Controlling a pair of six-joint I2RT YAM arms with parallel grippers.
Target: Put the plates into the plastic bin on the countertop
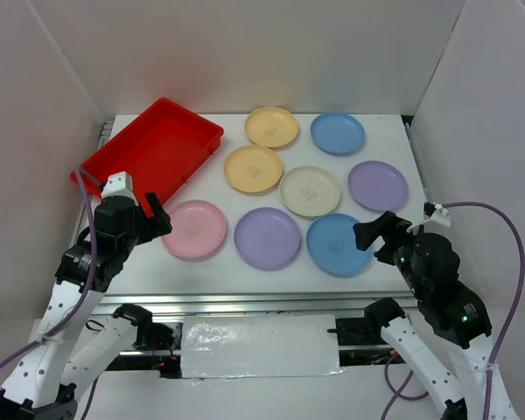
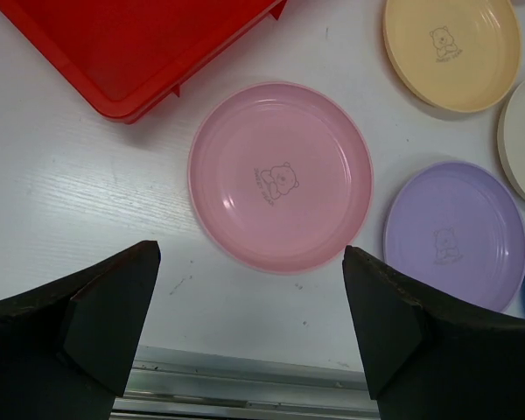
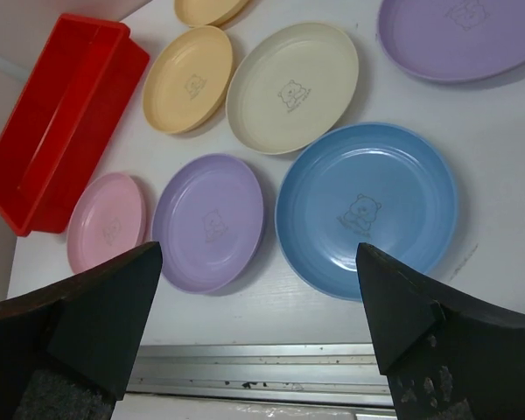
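Note:
Several pastel plates lie flat on the white countertop (image 1: 385, 131): pink (image 1: 194, 229), purple (image 1: 267, 237), blue (image 1: 339, 244), cream (image 1: 311, 191), two yellow (image 1: 254, 168) (image 1: 272, 127), a far blue (image 1: 338, 133) and a far purple (image 1: 378, 185). The red bin (image 1: 153, 149) sits empty at the back left. My left gripper (image 1: 153, 213) is open and empty, just left of the pink plate (image 2: 280, 175). My right gripper (image 1: 374, 234) is open and empty over the near blue plate's (image 3: 366, 208) right edge.
White walls enclose the countertop on three sides. A metal rail (image 1: 254, 304) runs along the near edge, also in the left wrist view (image 2: 245, 385) and the right wrist view (image 3: 254, 372). Purple cables hang by both arms.

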